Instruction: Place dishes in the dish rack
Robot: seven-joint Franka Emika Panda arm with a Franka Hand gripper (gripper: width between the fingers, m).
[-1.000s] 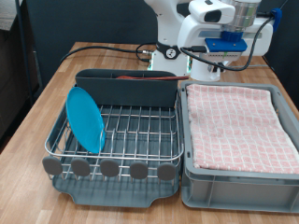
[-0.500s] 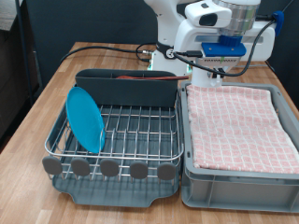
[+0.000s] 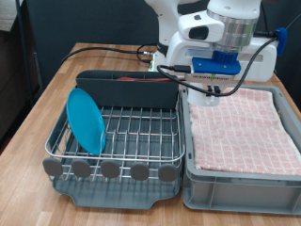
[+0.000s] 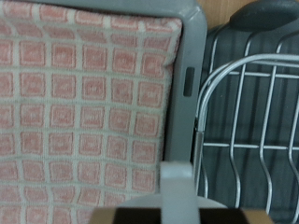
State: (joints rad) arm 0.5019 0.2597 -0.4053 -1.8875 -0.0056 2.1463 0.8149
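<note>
I see the tool hanging low over the tub's near-rack edge; can't tell its opening. The light-blue plate stands upright in the dish rack

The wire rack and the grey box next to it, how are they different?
The dish rack is a silver wire grid in a dark grey tray; the grey tub has solid lighter walls. The dish rack holds a light-blue plate standing on edge; the grey tub holds a pink checked cloth lying flat. The gripper is above the grey tub's near-rack edge, not the dish rack. Both sit side by side on the wooden table.
</note>
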